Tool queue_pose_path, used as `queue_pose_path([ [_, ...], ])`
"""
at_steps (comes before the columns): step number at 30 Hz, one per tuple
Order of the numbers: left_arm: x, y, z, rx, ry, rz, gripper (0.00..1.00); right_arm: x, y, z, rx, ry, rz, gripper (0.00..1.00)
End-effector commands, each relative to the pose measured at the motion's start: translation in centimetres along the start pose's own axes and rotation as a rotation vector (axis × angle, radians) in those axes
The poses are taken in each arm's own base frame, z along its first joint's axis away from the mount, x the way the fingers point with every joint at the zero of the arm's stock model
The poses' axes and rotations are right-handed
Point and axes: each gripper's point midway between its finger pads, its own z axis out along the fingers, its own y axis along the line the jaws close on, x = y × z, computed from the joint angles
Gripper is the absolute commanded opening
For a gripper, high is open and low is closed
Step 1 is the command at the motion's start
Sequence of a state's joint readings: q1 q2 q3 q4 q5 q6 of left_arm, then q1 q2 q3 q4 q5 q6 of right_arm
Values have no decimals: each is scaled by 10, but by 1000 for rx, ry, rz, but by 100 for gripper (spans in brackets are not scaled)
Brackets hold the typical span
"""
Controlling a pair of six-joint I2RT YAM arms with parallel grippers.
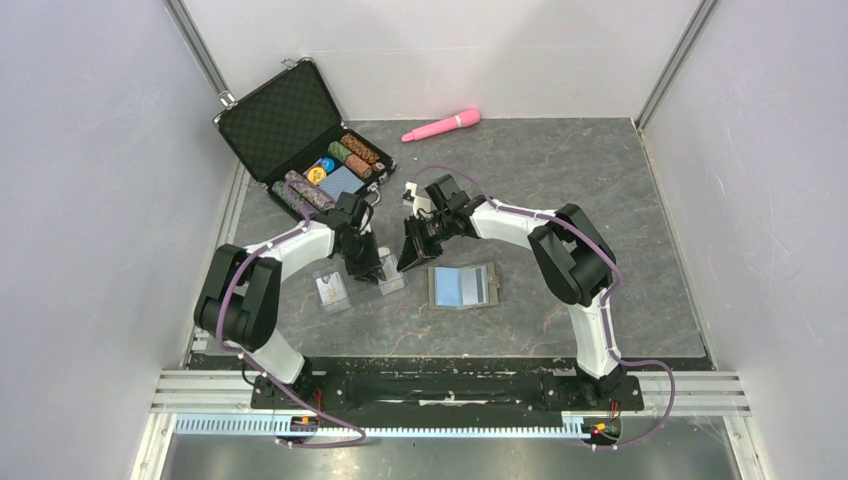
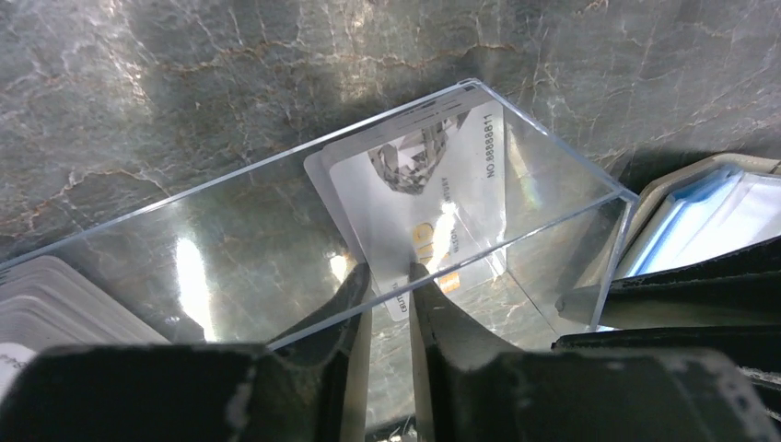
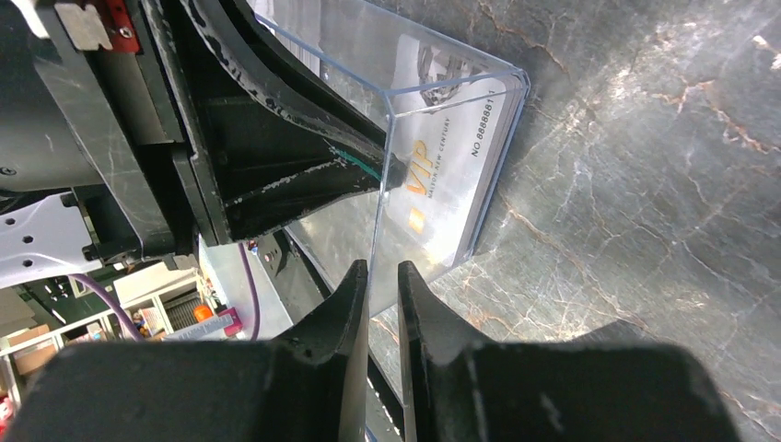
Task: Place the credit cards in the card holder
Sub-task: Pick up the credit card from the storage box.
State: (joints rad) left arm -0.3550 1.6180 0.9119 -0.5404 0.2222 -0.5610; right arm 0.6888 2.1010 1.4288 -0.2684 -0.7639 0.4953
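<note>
Tabletop (image 1: pixel 600 190) veined stone; walls (image 1: pixel 420 50) white; left end effector (image 2: pixel 389 281) apart; right end effector (image 3: pixel 379 276) clamped on clear box (image 3: pixel 456 138).

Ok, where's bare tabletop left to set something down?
Free: the stretch between the pink wand and the right wall; the near strip in front of the card holder. Crowded: from the poker chip case to the card holder, around the clear box.

We look down on a dark grey, marble-veined tabletop (image 1: pixel 600 200), boxed in by plain white walls (image 1: pixel 90 200) at its left, far and right edges. Slim metal posts (image 1: pixel 200 50) rise at both far corners. A silver rail (image 1: pixel 700 392) runs along the near edge. The light is bright and even.
</note>
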Motion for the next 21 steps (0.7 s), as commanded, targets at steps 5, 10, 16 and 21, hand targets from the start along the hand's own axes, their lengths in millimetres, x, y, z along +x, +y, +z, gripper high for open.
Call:
queue_pose_path([
  [5,-18,-31,8,110,-21,15,21,17,2,3,-11,55,-7,13],
  [10,-18,-16,0,25,-27,47,41,17,2,3,-12,56,-7,13],
  [16,-19,-7,-5,-26,-37,73,28,18,1,3,-12,59,-3,13],
  [21,-19,-2,-5,-60,-28,88,14,20,0,3,-11,61,-2,13],
])
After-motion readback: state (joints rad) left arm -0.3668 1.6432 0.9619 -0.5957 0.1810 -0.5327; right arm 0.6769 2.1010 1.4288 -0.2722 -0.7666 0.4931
